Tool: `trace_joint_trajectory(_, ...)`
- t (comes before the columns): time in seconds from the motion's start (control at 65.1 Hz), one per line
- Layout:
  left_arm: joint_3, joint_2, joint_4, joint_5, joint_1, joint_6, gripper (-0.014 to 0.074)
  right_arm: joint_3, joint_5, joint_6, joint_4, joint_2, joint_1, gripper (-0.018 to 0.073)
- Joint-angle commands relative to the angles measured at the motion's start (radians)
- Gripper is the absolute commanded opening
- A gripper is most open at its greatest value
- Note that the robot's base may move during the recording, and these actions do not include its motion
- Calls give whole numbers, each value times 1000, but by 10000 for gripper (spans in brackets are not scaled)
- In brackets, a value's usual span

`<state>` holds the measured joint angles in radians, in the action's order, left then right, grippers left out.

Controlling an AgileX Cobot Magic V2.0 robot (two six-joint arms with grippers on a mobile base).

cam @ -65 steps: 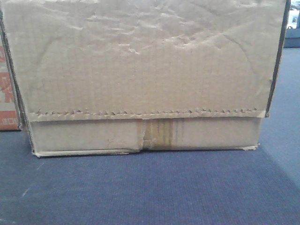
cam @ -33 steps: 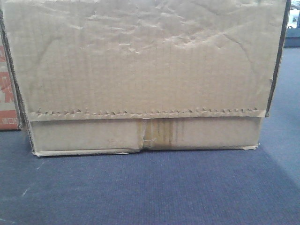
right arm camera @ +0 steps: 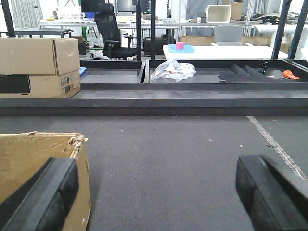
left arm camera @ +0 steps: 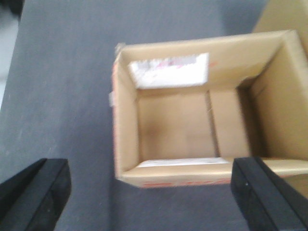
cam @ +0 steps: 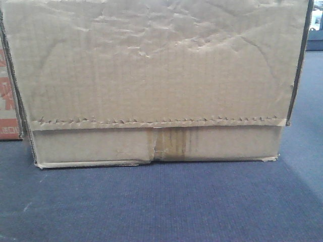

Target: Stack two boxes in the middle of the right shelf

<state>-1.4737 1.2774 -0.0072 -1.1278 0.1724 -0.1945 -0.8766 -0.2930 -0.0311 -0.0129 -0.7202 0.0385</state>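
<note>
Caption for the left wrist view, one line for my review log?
Left tool, wide open, hovers above an open-topped brown cardboard box on grey carpet.

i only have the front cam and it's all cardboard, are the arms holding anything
observer: No. The left wrist view shows the left fingers spread open with nothing between them.
operator: whats under that arm
observer: An open-topped box. It looks empty inside.
operator: and the right side
observer: The right fingers are open too. Only carpet shows between them, and a torn carton corner sits beside one finger.
</note>
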Motion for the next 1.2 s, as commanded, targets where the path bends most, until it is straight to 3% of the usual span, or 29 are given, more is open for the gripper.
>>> trace_joint_trajectory(0.0,-67,91,-71,-39,49,-92,580,-9,19,3,13,-15,17,568)
trace_joint_trajectory(0.077,-104,168,-76,-42,60,-143,580,-9,25,3,18,-29,32,568)
trace_joint_trajectory(0.353,-118,377,-52,28,65,-152,580,-9,35,3,18,-66,43,568)
trace_joint_trajectory(0.906,-118,511,-77,85,94,-152,577,-9,37,3,18,-73,43,568)
trace_joint_trajectory(0.983,-118,511,-77,85,94,-152,528,-9,37,3,18,-73,43,568)
trace_joint_trajectory(1.06,-118,511,-77,83,94,-139,421,-9,37,3,18,-73,43,568)
trace_joint_trajectory(1.091,-118,511,-77,83,94,-139,299,-9,37,3,18,-73,43,568)
trace_joint_trajectory(1.183,-118,511,-77,78,94,-139,79,-9,37,3,18,-73,43,568)
